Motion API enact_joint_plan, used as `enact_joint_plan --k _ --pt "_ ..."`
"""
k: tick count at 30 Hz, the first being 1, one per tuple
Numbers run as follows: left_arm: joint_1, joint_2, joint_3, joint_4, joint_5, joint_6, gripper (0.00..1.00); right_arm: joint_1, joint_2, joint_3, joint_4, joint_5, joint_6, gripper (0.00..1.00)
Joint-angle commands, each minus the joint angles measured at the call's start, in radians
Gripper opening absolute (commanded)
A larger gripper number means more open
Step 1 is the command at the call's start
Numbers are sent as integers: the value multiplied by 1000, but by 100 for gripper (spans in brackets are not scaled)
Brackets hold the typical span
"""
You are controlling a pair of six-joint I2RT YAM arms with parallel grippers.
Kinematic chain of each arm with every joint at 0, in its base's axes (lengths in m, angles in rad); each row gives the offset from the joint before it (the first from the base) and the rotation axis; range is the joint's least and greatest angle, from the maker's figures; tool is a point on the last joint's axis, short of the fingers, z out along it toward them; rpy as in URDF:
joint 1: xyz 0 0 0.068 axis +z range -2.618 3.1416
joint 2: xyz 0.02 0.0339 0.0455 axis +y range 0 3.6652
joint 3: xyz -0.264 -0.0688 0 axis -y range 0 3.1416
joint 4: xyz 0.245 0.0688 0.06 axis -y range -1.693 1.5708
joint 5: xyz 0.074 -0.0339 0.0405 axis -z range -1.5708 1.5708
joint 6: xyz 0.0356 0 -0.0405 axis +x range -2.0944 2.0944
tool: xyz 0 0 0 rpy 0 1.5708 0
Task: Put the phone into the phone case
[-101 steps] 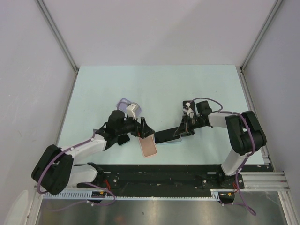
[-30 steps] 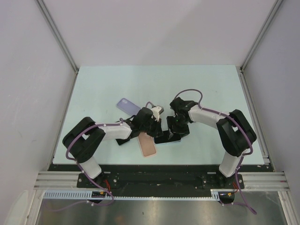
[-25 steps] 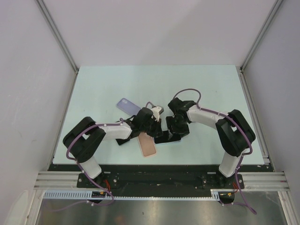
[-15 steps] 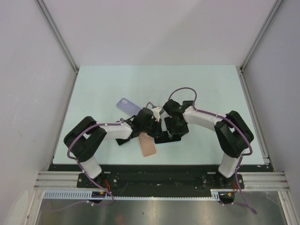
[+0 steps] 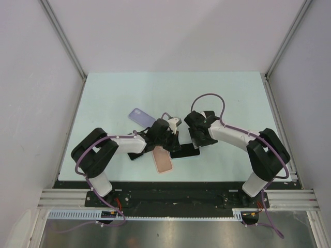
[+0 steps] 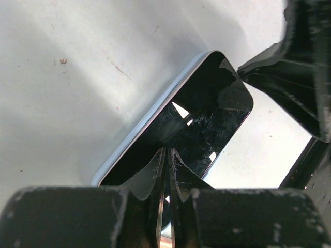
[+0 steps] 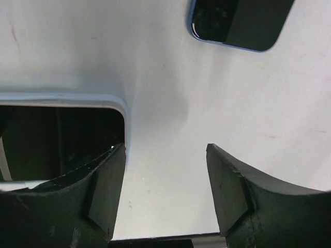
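- Phone (image 5: 186, 153), black screen up, sits inside the pale-blue phone case (image 7: 62, 99) near the middle of the desk's (image 5: 103, 98) near edge; full seating unclear.
- Left hand (image 6: 166, 155): pinched closed, empty, tips on the screen.
- Right hand (image 7: 165, 155): spread wide, empty, at the case corner; case partly cut off.

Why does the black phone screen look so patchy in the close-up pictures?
Left wrist view: the glossy phone mirrors bright patches and the left gripper; right wrist view: the right gripper looks dark and slightly soft near the lens; top view: even light, no glare.
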Motion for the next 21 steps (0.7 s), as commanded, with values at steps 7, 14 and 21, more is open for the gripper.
enact_joint_plan --k 7,14,21 --pt "-4 53 -40 -126 -34 27 12 -159 -293 -117 199 -415 -65 69" --pt "-4 64 -35 -124 -19 22 12 -373 -345 -231 340 -901 -36 69" --pt "-4 58 -35 -123 -20 17 11 -415 -277 -275 394 -997 -33 68"
